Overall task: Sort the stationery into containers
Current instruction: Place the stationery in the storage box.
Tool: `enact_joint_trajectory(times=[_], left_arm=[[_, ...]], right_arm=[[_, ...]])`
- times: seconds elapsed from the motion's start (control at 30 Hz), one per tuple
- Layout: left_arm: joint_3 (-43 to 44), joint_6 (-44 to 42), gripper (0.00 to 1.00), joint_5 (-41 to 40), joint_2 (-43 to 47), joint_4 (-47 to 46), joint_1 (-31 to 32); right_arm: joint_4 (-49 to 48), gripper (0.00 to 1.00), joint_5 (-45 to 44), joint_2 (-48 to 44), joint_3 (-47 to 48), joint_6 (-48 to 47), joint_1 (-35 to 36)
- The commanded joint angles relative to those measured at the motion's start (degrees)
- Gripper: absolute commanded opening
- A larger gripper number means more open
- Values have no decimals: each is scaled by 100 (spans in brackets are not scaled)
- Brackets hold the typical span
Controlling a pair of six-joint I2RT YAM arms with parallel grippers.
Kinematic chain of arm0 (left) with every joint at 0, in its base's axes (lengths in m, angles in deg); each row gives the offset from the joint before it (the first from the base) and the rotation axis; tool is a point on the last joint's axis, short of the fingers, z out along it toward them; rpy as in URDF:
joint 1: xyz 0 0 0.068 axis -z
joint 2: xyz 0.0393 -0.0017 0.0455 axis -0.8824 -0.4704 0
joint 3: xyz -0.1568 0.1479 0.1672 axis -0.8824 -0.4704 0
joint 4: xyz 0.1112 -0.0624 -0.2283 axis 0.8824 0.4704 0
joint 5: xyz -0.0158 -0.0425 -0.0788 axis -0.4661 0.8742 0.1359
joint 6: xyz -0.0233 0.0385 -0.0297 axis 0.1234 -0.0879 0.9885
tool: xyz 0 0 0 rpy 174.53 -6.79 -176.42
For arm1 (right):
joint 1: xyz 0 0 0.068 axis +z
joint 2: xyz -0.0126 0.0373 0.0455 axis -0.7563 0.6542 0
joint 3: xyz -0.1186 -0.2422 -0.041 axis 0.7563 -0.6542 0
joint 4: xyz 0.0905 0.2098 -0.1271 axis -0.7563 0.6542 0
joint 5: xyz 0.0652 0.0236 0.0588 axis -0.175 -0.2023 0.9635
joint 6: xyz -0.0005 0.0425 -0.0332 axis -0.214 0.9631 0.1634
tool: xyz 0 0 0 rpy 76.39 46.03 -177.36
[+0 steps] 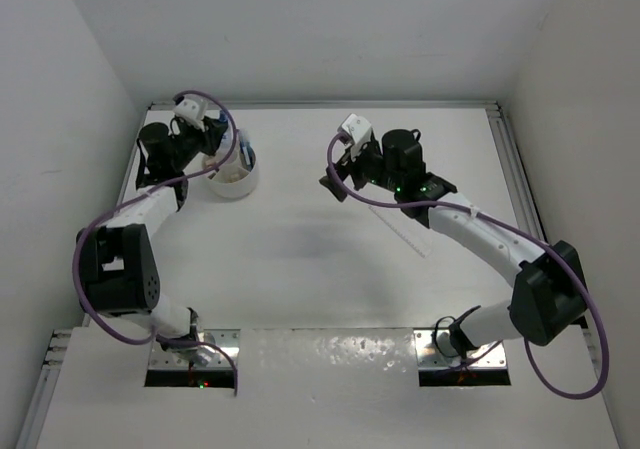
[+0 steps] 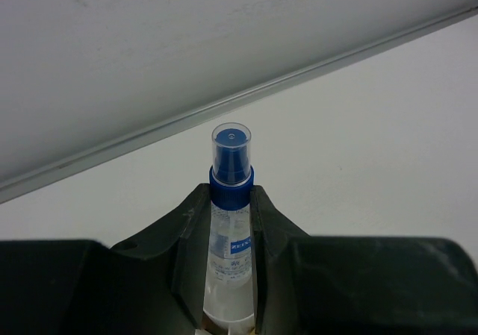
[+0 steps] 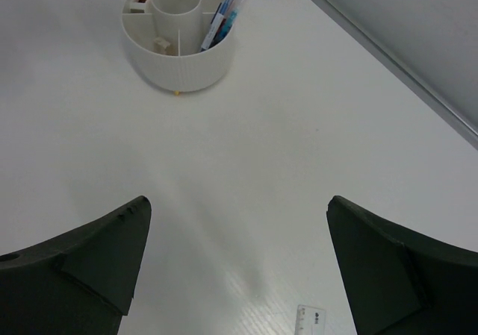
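Observation:
The small clear bottle (image 2: 230, 227) with a blue cap is upright between the fingers of my left gripper (image 2: 230, 195), which is shut on it. Its base is above the middle cup of the round white tub (image 3: 179, 59), and the left gripper (image 1: 213, 155) hangs over that tub (image 1: 233, 181) at the back left. Blue and red pens (image 3: 222, 16) lean in one compartment, and small tan erasers (image 3: 160, 44) lie in others. My right gripper (image 3: 239, 201) is open and holds nothing, above bare table. A corner of the clear ruler (image 3: 310, 321) shows just below it.
The clear ruler (image 1: 413, 233) lies flat under the right forearm, right of centre. A metal rail (image 1: 505, 159) runs along the right and back table edges. White walls enclose the table on three sides.

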Motion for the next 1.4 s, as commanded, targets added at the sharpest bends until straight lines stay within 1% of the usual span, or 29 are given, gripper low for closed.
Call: enact_joint_trajectory(times=[0.0, 0.07, 0.2, 0.33, 0.43, 0.5, 0.53, 0.57, 0.6, 0.63, 0.7, 0.73, 0.8, 0.83, 0.93, 1.03, 1.1, 1.13, 1.17, 1.2, 1.23, 1.3, 1.33, 1.37], left_arm=[[-11, 260, 0, 88, -92, -895, -75], [-133, 322, 0, 97, -101, -868, -127], [-380, 216, 0, 53, -110, -894, -189], [-546, 41, 0, 97, -163, -877, -154], [-731, -12, 0, -507, -268, -991, -83], [-819, -21, 2, -588, -303, -1157, -75], [-819, -21, 12, -623, -312, -1175, -57], [-819, -21, 18, -615, -312, -1176, -48], [-811, -30, 27, -606, -312, -1167, -22], [-802, -30, 42, -589, -295, -1158, -31], [-767, -30, 54, -597, -269, -1080, -22], [-749, -21, 63, -615, -225, -1018, -22], [-679, -3, 67, -571, -155, -869, -22], [-653, 5, 74, -493, -119, -816, -22], [-503, 110, 81, -360, 56, -658, -22], [-293, 339, 83, -386, 223, -517, -22], [-108, 470, 83, -544, 337, -333, -31], [-38, 523, 81, -841, 382, -219, -31], [128, 602, 76, -1018, 408, -105, -57], [217, 629, 50, -1228, 443, 175, -57], [287, 647, 36, -1683, 452, 352, -74], [524, 411, 12, -2046, 391, 1019, -92], [604, 288, 11, -2196, 347, 1344, -92], [813, 95, 11, -2232, 286, 2034, -127]], right_arm=[[103, 99, -24, 9, 405, -22, -141], [94, 99, -24, 18, 405, 21, -203], [-20, 99, -6, 62, 379, 100, -230], [94, 99, 38, 149, 493, 92, -230], [226, 99, 20, 115, 519, 48, -230], [252, 99, 3, 36, 502, 30, -221], [287, 99, -24, 27, 502, 13, -221], [305, 99, -41, 9, 484, 13, -221], [322, 99, -59, -26, 458, 13, -221], [331, 99, -77, -61, 449, 13, -230], [323, 99, -77, -105, 379, 30, -230], [305, 99, -77, -140, 370, 48, -230], [279, 99, -68, -184, 317, 74, -221], [261, 99, -77, -211, 309, 74, -221], [217, 99, -68, -272, 238, 83, -221], [138, 99, -68, -386, 133, 135, -212], [42, 99, -68, -465, 28, 171, -186], [24, 99, -59, -509, -8, 179, -177], [6, 99, -68, -544, -86, 206, -177], [-20, 99, -77, -606, -131, 206, -160], [-38, 99, -77, -667, -174, 215, -151], [-134, 99, -94, -816, -350, 259, -142], [-187, 99, -112, -861, -403, 267, -133], [-231, 99, -138, -913, -525, 276, -142]])
